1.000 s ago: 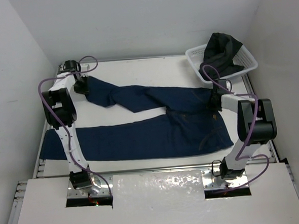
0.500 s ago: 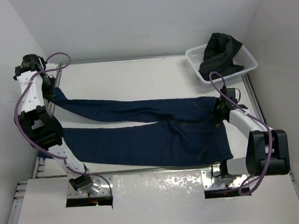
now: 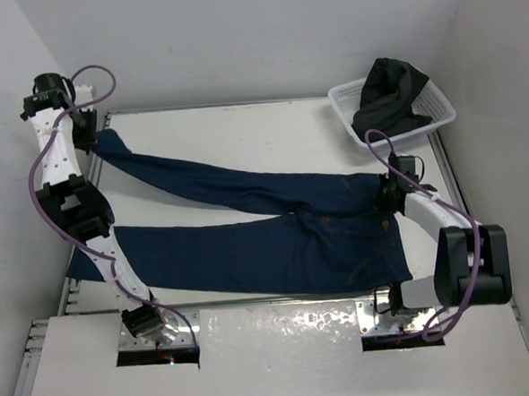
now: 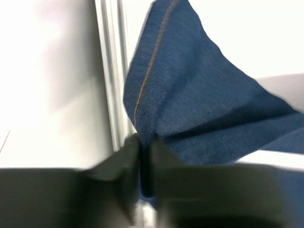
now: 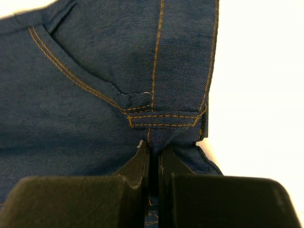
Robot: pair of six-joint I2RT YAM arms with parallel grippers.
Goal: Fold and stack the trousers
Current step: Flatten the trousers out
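The trousers (image 3: 276,238) are being spread flat across the worktop (image 3: 242,132), with the waistband to the right and both legs running left, the far leg angled towards the far left corner. The end of that leg is being released by the left gripper (image 4: 145,142), its jaws opening on the denim beside the worktop's metal rail (image 4: 111,95). The waistband edge is being clamped by the right gripper (image 5: 154,153), its jaws closed on the cloth. A dark garment (image 3: 391,91) is being held in a white basket (image 3: 439,111) at the far right.

White-linked left arm (image 3: 54,159) and right arm (image 3: 427,208), black joints — purple cables (image 3: 98,69) trailing — black end effector fingers (image 5: 135,167).
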